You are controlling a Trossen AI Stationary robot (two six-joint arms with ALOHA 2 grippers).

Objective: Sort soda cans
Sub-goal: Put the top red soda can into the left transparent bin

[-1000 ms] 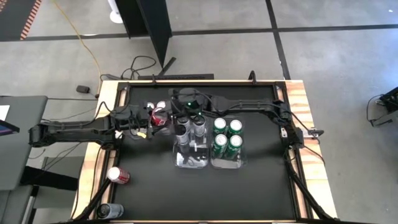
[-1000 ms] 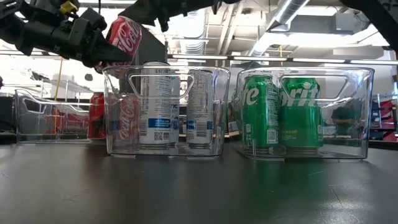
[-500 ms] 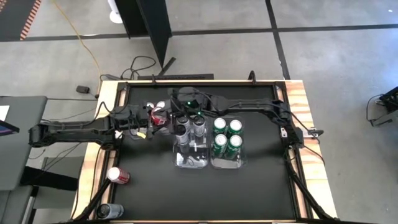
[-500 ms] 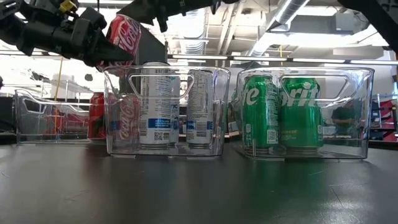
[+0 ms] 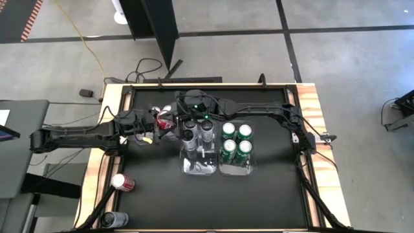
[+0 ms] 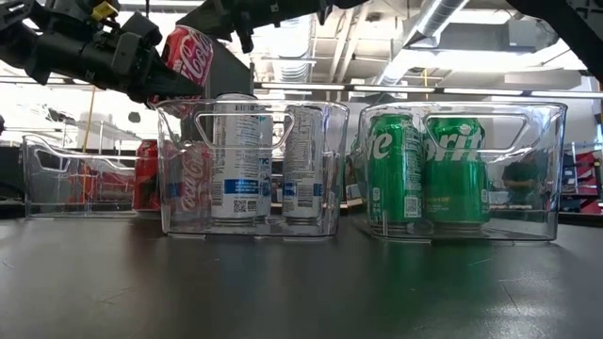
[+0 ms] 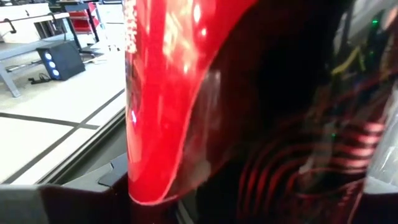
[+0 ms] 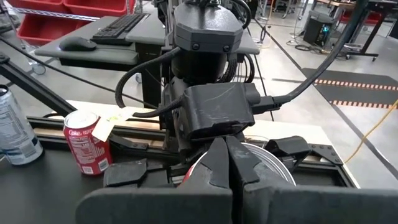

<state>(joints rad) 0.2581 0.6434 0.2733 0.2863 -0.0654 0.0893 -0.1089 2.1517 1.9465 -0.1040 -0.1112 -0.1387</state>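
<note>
My left gripper (image 6: 155,68) is shut on a red soda can (image 6: 188,55) and holds it in the air above the clear bins; the can fills the left wrist view (image 7: 168,93). My right gripper (image 8: 227,165) is shut and faces that can's silvery top (image 8: 270,168) over the far side of the table (image 5: 187,111). Red cans (image 5: 163,110) stand in the far-left bin (image 6: 57,179). Silver cans (image 6: 236,155) stand in the middle bin. Green cans (image 6: 429,169) stand in the right bin. A red can (image 5: 123,182) and a silver-blue can (image 5: 113,220) stand loose near the left corner. My left gripper pinches the red can's side wall (image 6: 171,66) between its two fingers, reaching in level from the table's left. The can is lifted clear and tilted, above the rim of the middle bin (image 6: 250,102). My right gripper's shut fingers (image 8: 217,155) stand close before the can's top; whether they touch it I cannot tell.
The three clear bins sit side by side mid-table, the middle bin (image 5: 197,165) and the green bin (image 5: 236,167) with room at their near ends. Both arms crowd the far-left bin. The black table top (image 5: 213,200) lies open toward the near edge.
My left gripper has eased the red can very slightly upward, with its tilt and hold unchanged. The bins and the other cans have stayed put.
</note>
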